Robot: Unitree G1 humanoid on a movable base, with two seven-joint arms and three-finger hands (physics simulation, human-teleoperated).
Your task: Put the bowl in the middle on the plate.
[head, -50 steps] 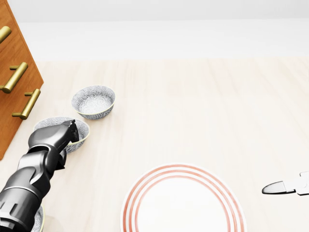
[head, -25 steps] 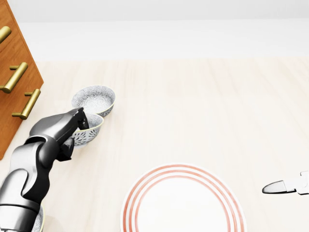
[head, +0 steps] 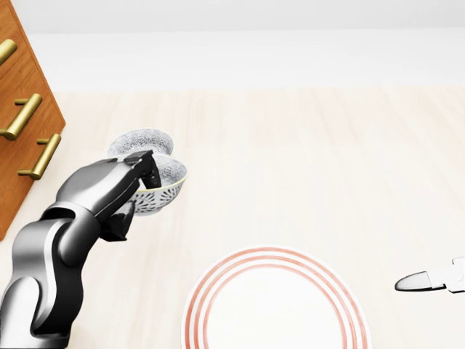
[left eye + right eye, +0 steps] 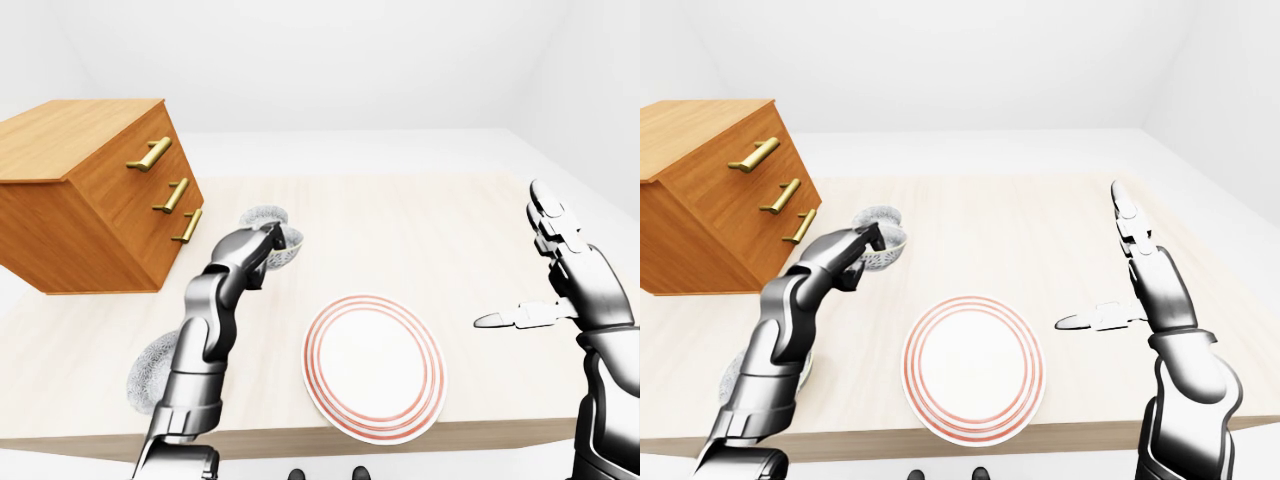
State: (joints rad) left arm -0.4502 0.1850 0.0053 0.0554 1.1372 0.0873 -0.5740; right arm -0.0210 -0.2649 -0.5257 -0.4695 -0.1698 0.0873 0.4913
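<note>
My left hand [image 3: 145,186] is shut on the rim of the middle patterned bowl [image 3: 164,190], holding it tilted just above the table. In the head view the held bowl overlaps the lower edge of the upper bowl [image 3: 141,141], which still rests on the table. The white plate with red rings [image 3: 218,285] lies at the bottom centre, down and to the right of the held bowl. A third bowl [image 4: 148,368] sits near the table's near edge, partly hidden by my left arm. Right of the plate, my right hand [image 4: 512,258] hangs open with nothing in it.
A wooden dresser with brass handles [image 4: 90,190] stands on the left part of the table, close to the bowls. The light wooden table [image 3: 327,167] stretches right and up from the plate. Its near edge runs just below the plate in the eye views.
My left hand has closed on the middle bowl, lifted it from its spot and carried it up and to the right. The right hand has not moved.
</note>
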